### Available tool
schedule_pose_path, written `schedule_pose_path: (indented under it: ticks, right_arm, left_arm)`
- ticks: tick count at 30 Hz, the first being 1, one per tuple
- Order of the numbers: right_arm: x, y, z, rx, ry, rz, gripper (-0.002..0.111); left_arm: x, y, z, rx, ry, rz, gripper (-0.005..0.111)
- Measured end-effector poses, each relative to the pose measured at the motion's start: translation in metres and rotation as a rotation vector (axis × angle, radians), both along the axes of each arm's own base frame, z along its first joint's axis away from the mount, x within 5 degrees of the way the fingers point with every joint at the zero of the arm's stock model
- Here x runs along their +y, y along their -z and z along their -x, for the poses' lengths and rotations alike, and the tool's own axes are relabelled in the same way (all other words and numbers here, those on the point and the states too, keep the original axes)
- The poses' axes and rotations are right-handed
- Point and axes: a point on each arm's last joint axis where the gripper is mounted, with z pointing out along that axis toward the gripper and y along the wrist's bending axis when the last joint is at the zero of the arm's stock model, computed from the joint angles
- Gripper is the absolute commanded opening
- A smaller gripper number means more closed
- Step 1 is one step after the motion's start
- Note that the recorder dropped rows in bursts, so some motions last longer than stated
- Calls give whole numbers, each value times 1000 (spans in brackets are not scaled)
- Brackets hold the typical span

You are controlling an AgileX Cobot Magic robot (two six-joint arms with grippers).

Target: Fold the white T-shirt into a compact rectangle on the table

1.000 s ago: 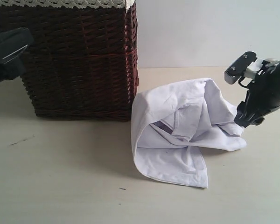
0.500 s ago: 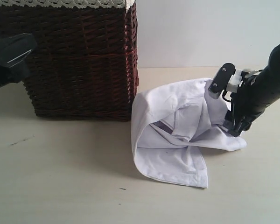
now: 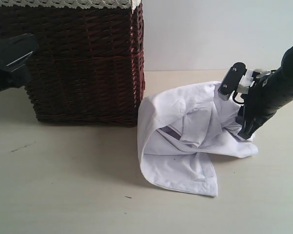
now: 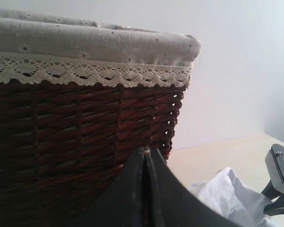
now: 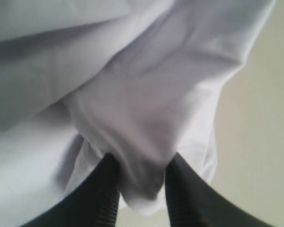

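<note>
Pale and matte, the table (image 3: 63,190) runs back to a plain white wall (image 3: 210,34) and carries a few tiny dark specks. A dark wicker basket (image 3: 88,63) stands at the back left, its cloth liner (image 4: 85,45) folded over the rim and edged with cream lace. The white T-shirt (image 3: 180,161) lies crumpled just beside the basket's right corner, on the table, heaped into loose folds with one hemmed corner pointing toward the near edge. A short dark band shows inside a central fold; whether it is lettering cannot be told, and nothing on the cloth can be read. The right gripper (image 3: 245,130) points down onto the shirt's right edge. Its wrist view shows the two black fingers (image 5: 106,198) set a little apart with a bunched fold of white cloth pinched between them, touching both. The left gripper (image 4: 144,151) hangs in front of the basket's left side, well apart from the shirt, its fingers pressed together along a thin seam with nothing held.
</note>
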Motion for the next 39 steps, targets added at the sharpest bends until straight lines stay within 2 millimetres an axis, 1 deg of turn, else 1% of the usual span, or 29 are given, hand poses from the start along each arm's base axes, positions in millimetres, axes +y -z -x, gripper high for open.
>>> schedule_pose_path:
  ticks: [4, 5, 9, 14, 18, 26, 30, 34, 39]
  right_arm:
    - [0, -12, 1, -34, -4, 5, 1]
    - [0, -16, 1, -47, -4, 6, 0]
    - [0, -32, 2, -93, -5, 8, 0]
    - [0, -61, 0, -180, 37, -16, 0]
    - [0, -90, 1, -263, 86, -51, 0]
    - [0, -150, 10, -436, 164, -124, 0]
    - [0, -185, 17, -527, 213, -181, 0]
    - [1, -224, 29, -612, 239, -225, 0]
    - [1, -259, 49, -671, 249, -254, 0]
  left_arm:
    - [0, 0, 0, -14, 1, -14, 0]
    - [0, 0, 0, -15, 1, -16, 0]
    - [0, 0, 0, -18, 0, -20, 0]
    - [0, 0, 0, -18, 0, -20, 0]
    - [0, 0, 0, -18, 0, -20, 0]
    - [0, 0, 0, -19, 2, -23, 0]
    - [0, 0, 0, -19, 4, -24, 0]
    - [0, 0, 0, -19, 4, -25, 0]
    - [0, 0, 0, -18, 4, -27, 0]
